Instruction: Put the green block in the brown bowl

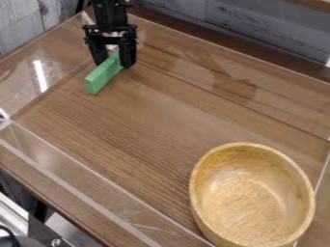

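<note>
The green block lies flat on the wooden table at the upper left, a short bright green bar. My black gripper points down over its far end, open, with one finger on each side of that end of the block. Whether the fingers touch the block cannot be told. The brown bowl stands at the lower right, large, round and empty, far from the gripper.
A low transparent wall borders the wooden table along the front and left. A grey plank wall runs behind the table.
</note>
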Tool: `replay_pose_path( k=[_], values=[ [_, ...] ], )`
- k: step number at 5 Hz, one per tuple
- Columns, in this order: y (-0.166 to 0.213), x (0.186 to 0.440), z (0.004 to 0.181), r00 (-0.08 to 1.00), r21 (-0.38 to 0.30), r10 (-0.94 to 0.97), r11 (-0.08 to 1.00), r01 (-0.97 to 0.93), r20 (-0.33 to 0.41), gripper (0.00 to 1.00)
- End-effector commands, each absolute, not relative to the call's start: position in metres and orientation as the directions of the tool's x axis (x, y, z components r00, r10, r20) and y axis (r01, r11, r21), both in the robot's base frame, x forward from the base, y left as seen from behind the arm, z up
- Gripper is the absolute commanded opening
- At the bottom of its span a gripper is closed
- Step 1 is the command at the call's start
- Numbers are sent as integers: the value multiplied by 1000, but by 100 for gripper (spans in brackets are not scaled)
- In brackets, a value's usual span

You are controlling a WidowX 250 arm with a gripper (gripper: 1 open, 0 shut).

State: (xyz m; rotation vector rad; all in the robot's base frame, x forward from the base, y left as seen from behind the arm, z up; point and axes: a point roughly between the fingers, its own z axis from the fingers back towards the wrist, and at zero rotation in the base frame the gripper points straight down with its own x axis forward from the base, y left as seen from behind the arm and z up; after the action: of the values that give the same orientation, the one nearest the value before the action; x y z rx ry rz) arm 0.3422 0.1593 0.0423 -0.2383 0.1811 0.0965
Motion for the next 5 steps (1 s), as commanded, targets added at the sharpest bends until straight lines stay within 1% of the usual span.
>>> replay_pose_path(
  k=[1, 3, 4, 5],
  values=[
    [165, 351, 55, 987, -206, 81, 972, -109, -138, 100],
    [170, 352, 43, 985, -216, 91, 969, -122, -146, 100],
    [171, 352, 39, 984, -222, 94, 967, -126, -150, 0],
    [168, 351, 43, 984, -232, 85, 965, -119, -155, 0]
  ],
)
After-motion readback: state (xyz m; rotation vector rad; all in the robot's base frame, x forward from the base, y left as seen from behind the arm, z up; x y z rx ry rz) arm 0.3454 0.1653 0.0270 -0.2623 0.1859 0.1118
